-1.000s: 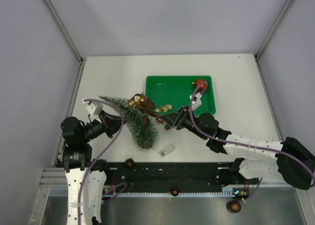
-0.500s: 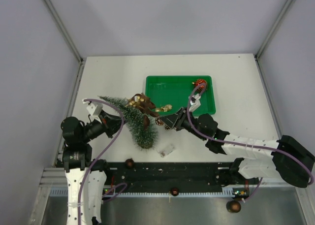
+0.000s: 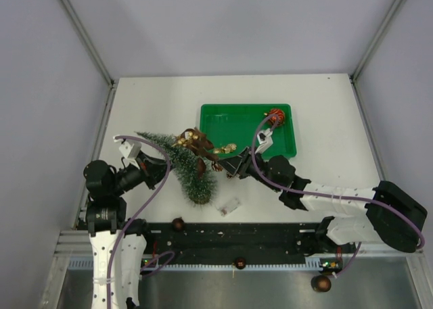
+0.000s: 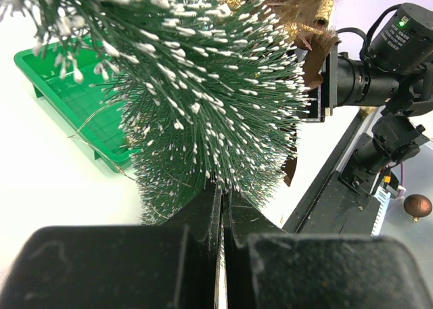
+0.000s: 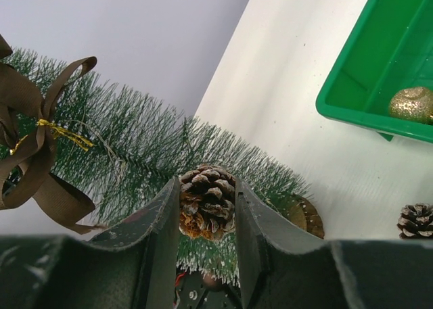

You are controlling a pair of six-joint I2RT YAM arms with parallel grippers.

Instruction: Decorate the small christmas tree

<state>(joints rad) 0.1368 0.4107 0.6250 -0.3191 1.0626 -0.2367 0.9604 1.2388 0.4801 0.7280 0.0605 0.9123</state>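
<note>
The small christmas tree [image 3: 183, 165] leans over the table, tip to the far left, brown base [image 5: 306, 215] near the front. A brown ribbon bow with gold beads [image 3: 193, 141] sits on it. My left gripper [image 3: 161, 170] is shut on the tree's bristly side; in the left wrist view the jaws [image 4: 222, 187] press together into the tree [image 4: 203, 86]. My right gripper [image 3: 226, 167] is shut on a frosted pine cone [image 5: 206, 201], held right against the tree [image 5: 135, 147] near its lower part. The bow also shows in the right wrist view [image 5: 34, 153].
A green tray [image 3: 248, 128] behind the right gripper holds a red ornament [image 3: 275, 116] and a gold ball [image 5: 413, 104]. A second pine cone [image 5: 415, 220] lies on the table. A small clear item [image 3: 230, 205] lies by the front edge. Brown balls [image 3: 178, 223] rest on the black rail.
My right gripper has moved a little left with the pine cone, closer into the tree. The left gripper and tree have stayed still.
</note>
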